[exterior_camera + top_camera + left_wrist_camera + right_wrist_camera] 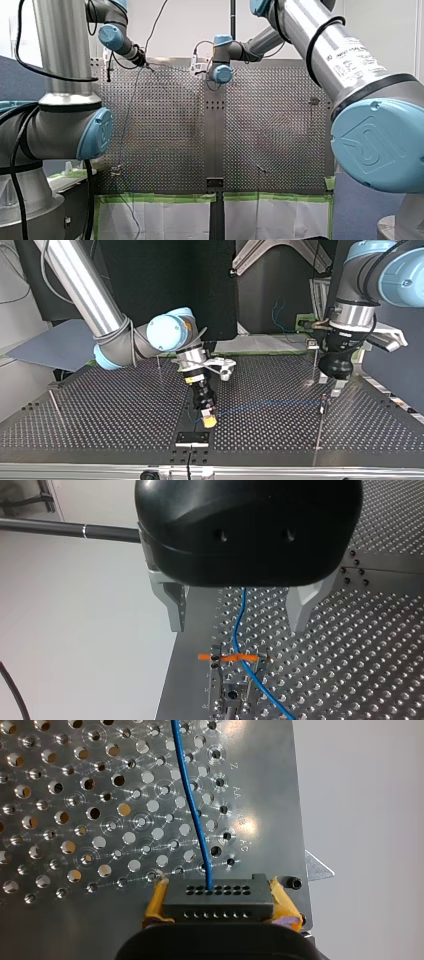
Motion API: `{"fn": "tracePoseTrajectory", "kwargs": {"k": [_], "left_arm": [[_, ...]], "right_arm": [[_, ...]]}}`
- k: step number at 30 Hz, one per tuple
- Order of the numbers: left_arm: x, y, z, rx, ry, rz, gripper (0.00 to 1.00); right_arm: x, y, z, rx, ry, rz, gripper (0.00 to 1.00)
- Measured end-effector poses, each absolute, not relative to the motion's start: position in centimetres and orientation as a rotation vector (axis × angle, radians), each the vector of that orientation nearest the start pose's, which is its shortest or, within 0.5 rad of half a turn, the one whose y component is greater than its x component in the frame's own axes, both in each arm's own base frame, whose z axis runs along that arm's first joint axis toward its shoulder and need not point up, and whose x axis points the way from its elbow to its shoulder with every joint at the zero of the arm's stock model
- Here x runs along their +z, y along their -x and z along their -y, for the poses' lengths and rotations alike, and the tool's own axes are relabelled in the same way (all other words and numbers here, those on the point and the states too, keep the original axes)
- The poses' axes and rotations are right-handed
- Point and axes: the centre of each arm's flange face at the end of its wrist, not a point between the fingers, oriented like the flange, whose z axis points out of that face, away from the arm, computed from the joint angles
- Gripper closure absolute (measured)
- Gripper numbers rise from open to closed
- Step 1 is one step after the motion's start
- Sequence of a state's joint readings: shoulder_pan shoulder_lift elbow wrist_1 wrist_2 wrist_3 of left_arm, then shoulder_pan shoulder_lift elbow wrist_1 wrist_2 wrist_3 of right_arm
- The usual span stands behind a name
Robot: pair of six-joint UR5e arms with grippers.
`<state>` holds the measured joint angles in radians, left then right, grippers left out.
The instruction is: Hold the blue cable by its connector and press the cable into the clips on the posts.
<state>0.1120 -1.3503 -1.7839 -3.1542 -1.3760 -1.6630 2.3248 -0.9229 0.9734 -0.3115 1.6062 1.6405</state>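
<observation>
**Right gripper clamps the connector; left gripper stands open over the clip**

Front view: my left arm and my right arm both reach to the far end of the perforated counter. Their grippers are too small here to tell how the fingers stand.

Top view: my right gripper comes in from the view's left and points down at the counter's middle, near the front edge, its yellow pads low over the holes. The blue cable runs from it across the counter toward the view's right, to a thin upright post. My left gripper hangs just behind that post.

Left wrist view: my left gripper's two metal fingers are spread wide and grip nothing. The cable drops through the gap between them, touching neither as far as I can see. It crosses a metal clip beneath, where an orange strip lies across it, then runs off over the counter.

Right wrist view: the black connector, with its row of small holes, sits squeezed between my right gripper's yellow pads, one against each end. The cable leaves one of the middle holes and leads away over the perforated plate, close to its edge.
</observation>
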Motion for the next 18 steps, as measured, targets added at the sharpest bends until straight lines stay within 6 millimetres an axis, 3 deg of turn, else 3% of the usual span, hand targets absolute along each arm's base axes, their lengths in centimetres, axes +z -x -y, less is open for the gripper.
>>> {"fn": "tracePoseTrajectory", "kwargs": {"k": [18], "left_arm": [[47.89,-40.93,10.65,-0.126,0.027,-1.589,0.0]], "right_arm": [[40.76,-62.26,47.32,1.949,-1.45,0.729,1.0]]}}
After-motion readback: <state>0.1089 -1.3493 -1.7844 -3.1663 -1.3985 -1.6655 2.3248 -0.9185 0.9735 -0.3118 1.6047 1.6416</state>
